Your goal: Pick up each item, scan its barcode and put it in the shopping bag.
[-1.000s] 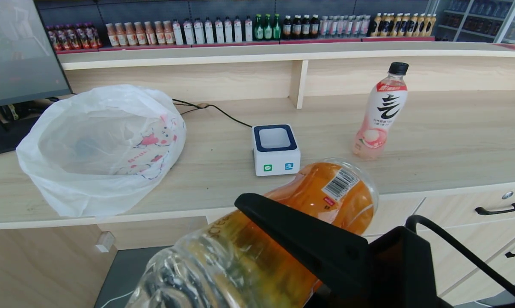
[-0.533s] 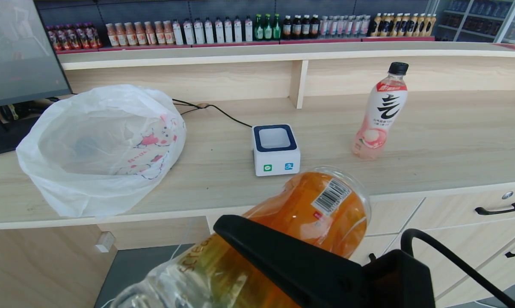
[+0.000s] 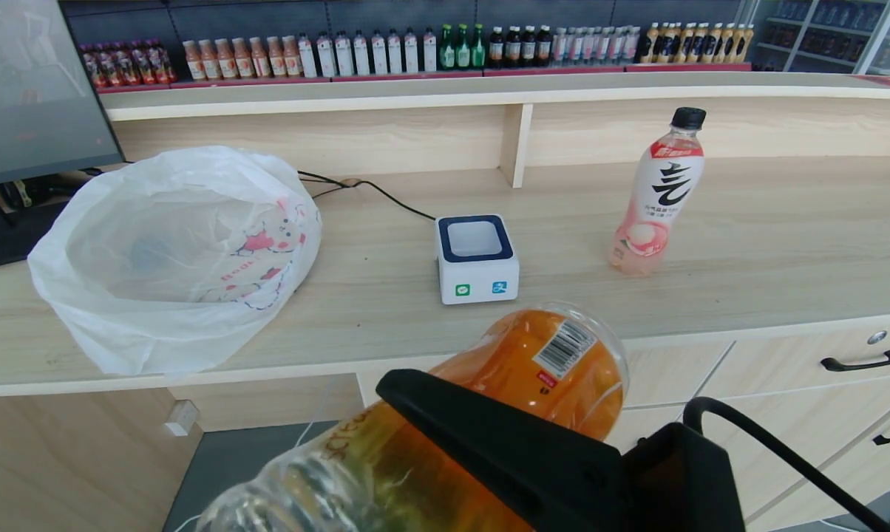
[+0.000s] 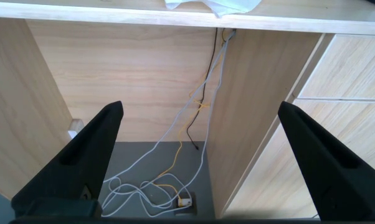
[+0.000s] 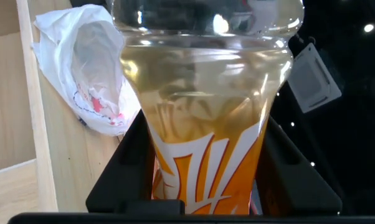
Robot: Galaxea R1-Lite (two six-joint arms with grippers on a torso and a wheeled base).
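Note:
An orange drink bottle (image 3: 519,384) lies tilted in my right gripper (image 3: 423,443), which is shut on its middle, in front of and above the counter edge. Its barcode label (image 3: 563,347) faces up, just short of the white scanner (image 3: 477,257) on the counter. In the right wrist view the gripper (image 5: 206,171) clamps the bottle (image 5: 206,124) from both sides. A pink drink bottle (image 3: 656,196) stands upright to the right of the scanner. The white shopping bag (image 3: 171,251) sits open on the counter's left. My left gripper (image 4: 200,168) hangs open below the counter, holding nothing.
A monitor (image 3: 31,89) stands at the far left behind the bag. The scanner's cable (image 3: 371,188) runs across the counter to the back. A raised shelf with a divider (image 3: 515,144) backs the counter. Drawers (image 3: 859,362) sit under its right side. Loose cables (image 4: 162,186) lie on the floor.
The orange bottle in my right gripper has drifted down and a little left, away from the scanner. Everything on the counter stays put.

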